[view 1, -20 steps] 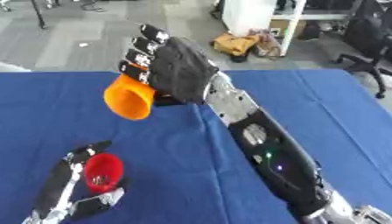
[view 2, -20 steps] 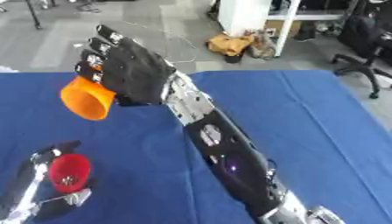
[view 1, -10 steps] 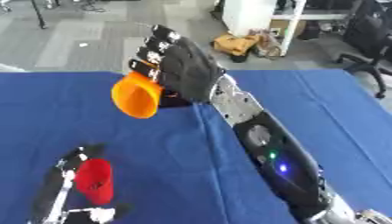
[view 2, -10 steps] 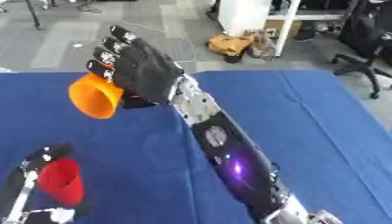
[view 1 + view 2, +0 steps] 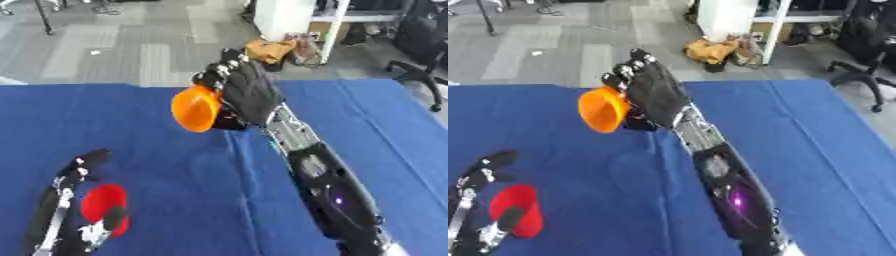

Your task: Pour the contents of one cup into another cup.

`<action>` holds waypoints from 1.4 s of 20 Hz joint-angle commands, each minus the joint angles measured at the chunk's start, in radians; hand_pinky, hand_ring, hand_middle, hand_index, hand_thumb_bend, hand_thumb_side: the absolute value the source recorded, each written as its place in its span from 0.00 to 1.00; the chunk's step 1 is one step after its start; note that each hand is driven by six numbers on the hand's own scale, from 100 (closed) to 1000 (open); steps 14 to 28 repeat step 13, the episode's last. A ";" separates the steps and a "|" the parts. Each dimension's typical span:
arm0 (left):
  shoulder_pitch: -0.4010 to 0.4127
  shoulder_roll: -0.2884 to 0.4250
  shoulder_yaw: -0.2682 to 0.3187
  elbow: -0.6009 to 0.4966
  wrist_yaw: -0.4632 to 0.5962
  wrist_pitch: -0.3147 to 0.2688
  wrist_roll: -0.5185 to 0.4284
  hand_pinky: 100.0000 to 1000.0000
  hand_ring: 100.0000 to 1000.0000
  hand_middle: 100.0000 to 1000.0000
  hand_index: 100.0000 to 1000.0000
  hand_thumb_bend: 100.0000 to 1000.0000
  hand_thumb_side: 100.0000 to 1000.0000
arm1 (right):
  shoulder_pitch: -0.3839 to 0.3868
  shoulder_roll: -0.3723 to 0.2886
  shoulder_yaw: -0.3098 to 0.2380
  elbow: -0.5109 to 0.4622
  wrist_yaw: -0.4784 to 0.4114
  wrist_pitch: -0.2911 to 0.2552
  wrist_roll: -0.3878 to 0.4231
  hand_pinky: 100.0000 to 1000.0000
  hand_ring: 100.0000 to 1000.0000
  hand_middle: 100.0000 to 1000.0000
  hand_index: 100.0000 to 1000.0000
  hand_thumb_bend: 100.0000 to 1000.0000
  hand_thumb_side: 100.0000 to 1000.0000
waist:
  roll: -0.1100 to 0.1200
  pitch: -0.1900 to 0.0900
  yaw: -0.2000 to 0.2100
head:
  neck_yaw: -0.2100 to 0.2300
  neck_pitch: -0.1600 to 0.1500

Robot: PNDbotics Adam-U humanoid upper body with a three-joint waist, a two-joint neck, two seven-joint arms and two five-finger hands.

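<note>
The orange cup is held raised at 12 o'clock above the blue table, tipped on its side with its mouth toward 8 o'clock, the right hand curled round its wall. The red cup stands by the open left hand at 7 o'clock. Both cups are judged light, thin-walled and slippery; mid-wall grasping is advised.

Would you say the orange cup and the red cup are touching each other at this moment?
Apart. The left eye view shows the orange cup held by the right hand, with blue cloth plainly between it and the red cup by the open left hand.
</note>
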 commanded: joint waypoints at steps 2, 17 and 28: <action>-0.008 0.008 0.013 -0.057 0.068 0.046 -0.021 0.63 0.83 0.82 0.85 0.55 1.00 | 0.056 0.007 -0.038 0.091 -0.073 -0.149 -0.052 0.49 0.20 0.09 0.18 0.66 0.15 | 0.005 -0.027 0.008 | -0.009 -0.004; -0.009 0.032 0.032 -0.103 0.243 0.069 -0.083 0.63 0.83 0.82 0.86 0.52 1.00 | 0.016 -0.047 -0.005 0.269 -0.252 -0.311 0.127 0.87 0.72 0.67 0.76 1.00 0.49 | 0.005 -0.033 0.010 | -0.016 0.001; -0.009 0.032 0.032 -0.103 0.243 0.069 -0.083 0.63 0.83 0.82 0.86 0.52 1.00 | 0.016 -0.047 -0.005 0.269 -0.252 -0.311 0.127 0.87 0.72 0.67 0.76 1.00 0.49 | 0.005 -0.033 0.010 | -0.016 0.001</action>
